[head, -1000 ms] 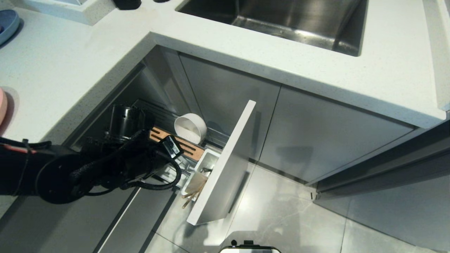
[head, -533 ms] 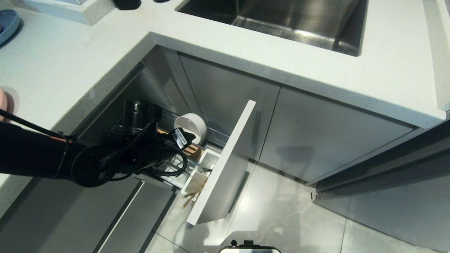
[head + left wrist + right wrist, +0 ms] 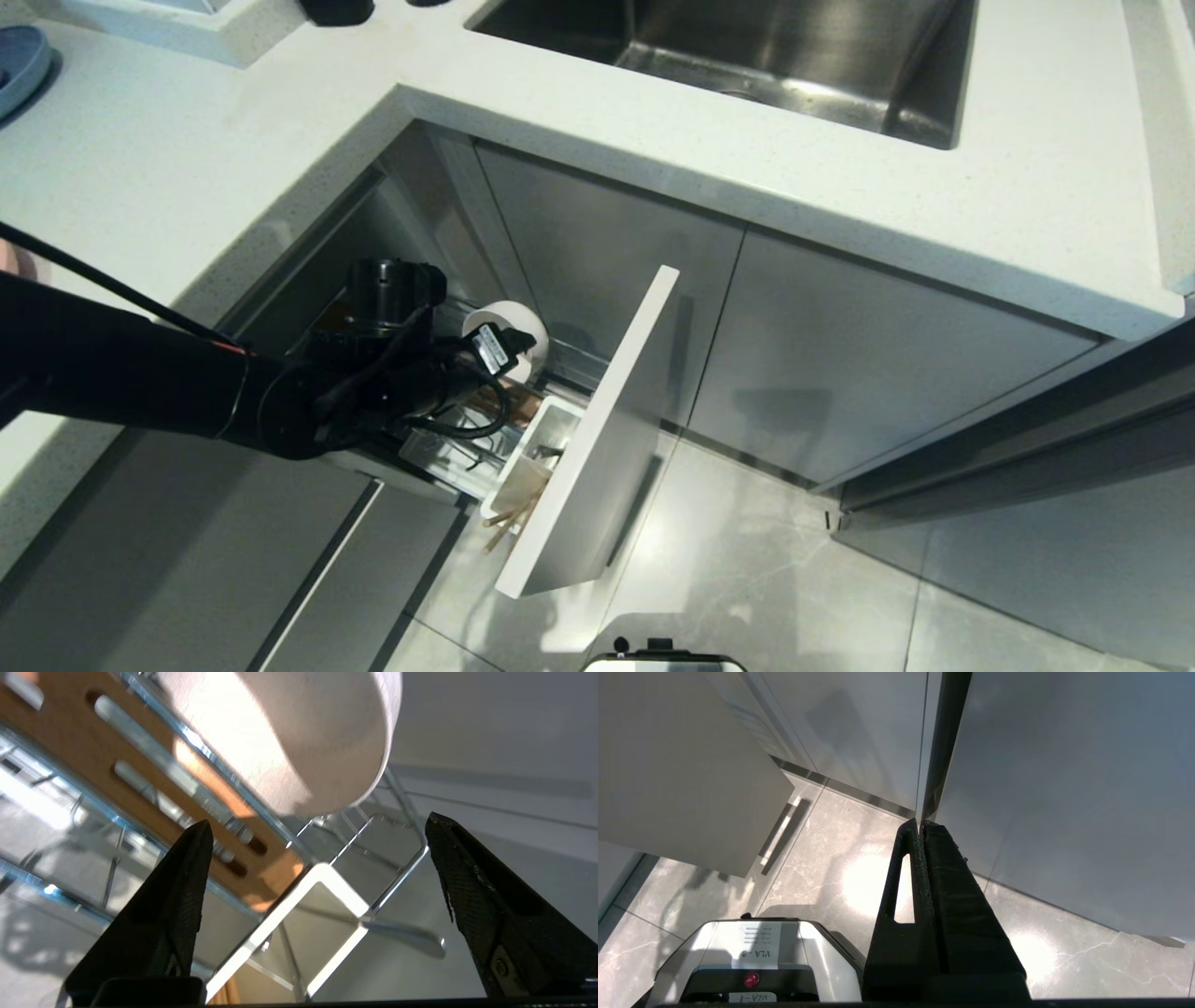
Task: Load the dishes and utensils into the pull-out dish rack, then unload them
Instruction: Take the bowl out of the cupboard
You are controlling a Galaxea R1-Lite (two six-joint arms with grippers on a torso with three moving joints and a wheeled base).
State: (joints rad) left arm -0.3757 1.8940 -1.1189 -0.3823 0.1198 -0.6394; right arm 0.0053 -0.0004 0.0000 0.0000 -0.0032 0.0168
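Left wrist view — bowl point(image 3: 299, 737) beyond tool point(image 3: 317, 835)

- Left arm point(image 3: 121, 378): matte black tube, thin black cable running along it, small red mark.
- Wrist: looped black cables, white-labelled connector.
- Left gripper point(image 3: 317, 868): black, tapered, cross-hatched fingers point(image 3: 177, 891).
- Right gripper point(image 3: 922, 828): black, slotted fingers point(image 3: 943, 896).
- Base point(image 3: 752, 961): silver housing, red button, printed label.
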